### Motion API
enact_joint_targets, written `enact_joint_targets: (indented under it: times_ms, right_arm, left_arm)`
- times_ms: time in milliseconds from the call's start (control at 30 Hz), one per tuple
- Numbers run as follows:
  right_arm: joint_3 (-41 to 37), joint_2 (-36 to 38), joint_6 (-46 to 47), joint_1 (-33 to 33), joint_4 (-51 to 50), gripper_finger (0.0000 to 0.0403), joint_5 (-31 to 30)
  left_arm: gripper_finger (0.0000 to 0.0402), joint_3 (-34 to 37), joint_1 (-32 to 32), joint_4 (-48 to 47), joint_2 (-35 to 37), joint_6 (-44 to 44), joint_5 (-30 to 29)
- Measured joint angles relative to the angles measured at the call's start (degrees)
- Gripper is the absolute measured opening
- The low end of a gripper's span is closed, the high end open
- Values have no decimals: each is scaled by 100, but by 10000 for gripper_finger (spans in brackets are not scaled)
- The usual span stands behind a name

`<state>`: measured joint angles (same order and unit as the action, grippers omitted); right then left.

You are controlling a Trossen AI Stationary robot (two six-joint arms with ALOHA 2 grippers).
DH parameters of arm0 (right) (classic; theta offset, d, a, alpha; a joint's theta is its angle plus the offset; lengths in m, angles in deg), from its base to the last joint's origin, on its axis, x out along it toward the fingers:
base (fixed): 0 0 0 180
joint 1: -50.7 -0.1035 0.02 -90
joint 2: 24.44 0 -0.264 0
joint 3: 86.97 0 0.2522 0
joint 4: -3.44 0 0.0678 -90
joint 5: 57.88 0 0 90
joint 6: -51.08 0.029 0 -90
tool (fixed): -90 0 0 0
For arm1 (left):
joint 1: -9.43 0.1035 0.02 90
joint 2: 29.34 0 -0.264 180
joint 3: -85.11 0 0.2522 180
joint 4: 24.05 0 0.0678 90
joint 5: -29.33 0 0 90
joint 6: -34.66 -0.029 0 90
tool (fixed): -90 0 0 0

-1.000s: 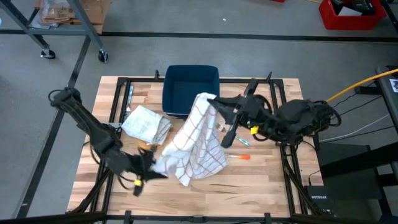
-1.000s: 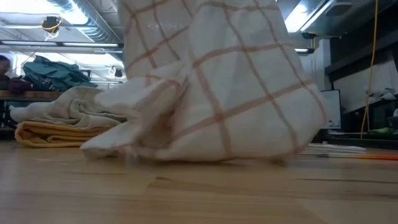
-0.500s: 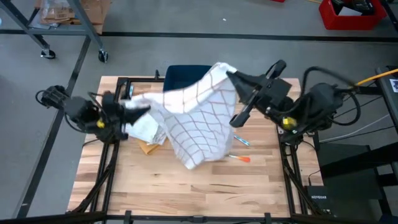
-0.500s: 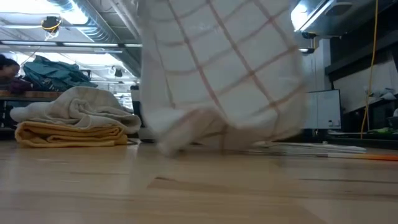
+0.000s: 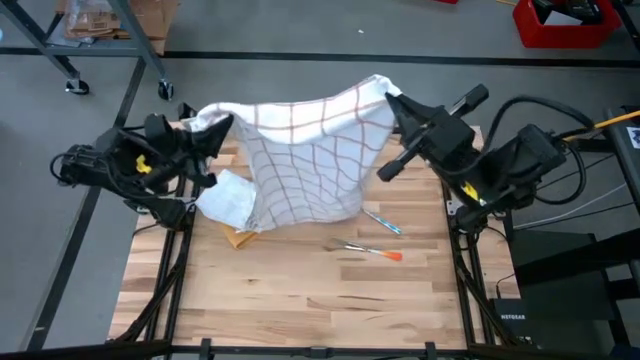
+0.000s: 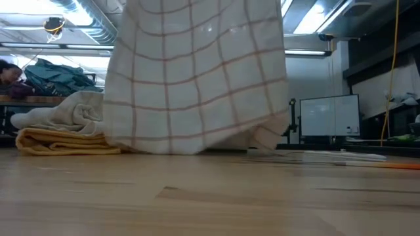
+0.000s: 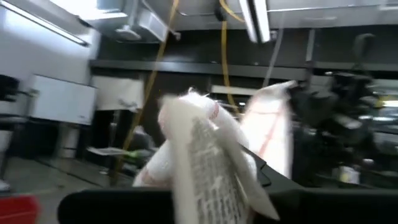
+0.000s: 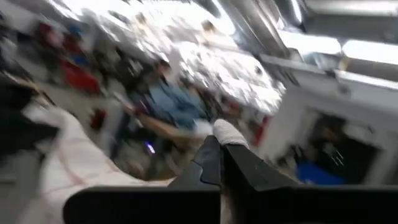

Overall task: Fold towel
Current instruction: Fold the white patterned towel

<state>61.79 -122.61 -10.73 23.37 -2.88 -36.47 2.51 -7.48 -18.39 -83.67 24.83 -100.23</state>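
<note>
Now the checked towel (image 5: 305,150) is up off the table and stretched flat between my two grippers; half a second ago it already hung between both, a second ago it hung from my right gripper, its lower part bunched on the table. My left gripper (image 5: 212,132) is clenched on one top corner, my right gripper (image 5: 388,100) on the other. Its bottom hem just brushes the wood in the low view. The folded towel pile (image 6: 69,128) sits behind it, pens (image 5: 368,248) nearby. I judge it is spread enough to lay flat and start folding
</note>
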Motion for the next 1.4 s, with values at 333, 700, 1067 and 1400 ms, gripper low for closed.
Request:
enact_joint_targets:
  times_ms: [333,700,1067,1400]
  right_arm:
    - [-11,-4,137,-714,-644,6,-1369]
    - [-9,-68,818,-2061,-627,7,-1494]
    - [-9,-469,2262,-2951,-780,6,-2141]
    - [-9,-603,3784,-3190,-1415,5,-2138]
  left_arm:
    - [0,-138,-612,-307,-324,843,916]
    - [0,-146,-2288,-667,-297,1585,892]
    - [0,-144,-3540,-1219,-741,2762,611]
    - [0,-144,-4341,-1601,-1023,3339,-328]
